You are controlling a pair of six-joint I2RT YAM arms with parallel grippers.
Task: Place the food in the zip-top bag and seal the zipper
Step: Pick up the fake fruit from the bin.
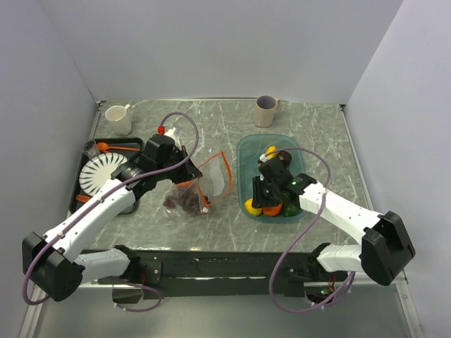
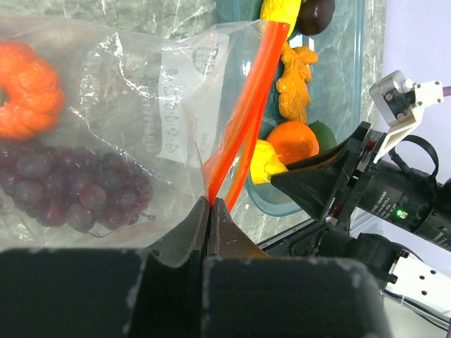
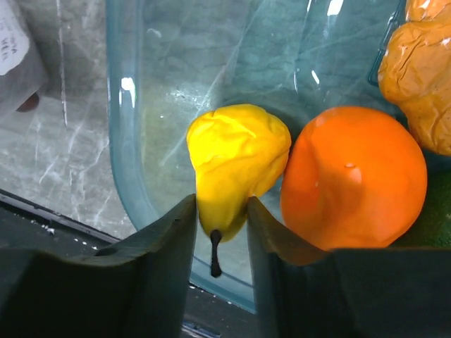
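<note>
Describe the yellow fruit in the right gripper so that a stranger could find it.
Look in the teal tray right of the bag, at its near left corner. The yellow fruit sits in the right gripper, beside a round orange fruit. Only it is pear-shaped with a dark stem.

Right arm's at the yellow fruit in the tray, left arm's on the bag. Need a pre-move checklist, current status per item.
1. Bag held: ok, the left gripper is shut on the zipper.
2. Mouth open: ok, the zipper's two sides spread apart above the pinch on the zip-top bag.
3. Pick lined up: ok, the right gripper has its fingers against both sides of the yellow fruit.
4. Grip secure: cannot tell, only the narrow stem end sits between the fingers.
5. Lift free of neighbours: not ok, the orange fruit lies against the yellow fruit, close beside one finger.
6. Loaded food contained: ok, the grapes lie inside the bag.
</note>
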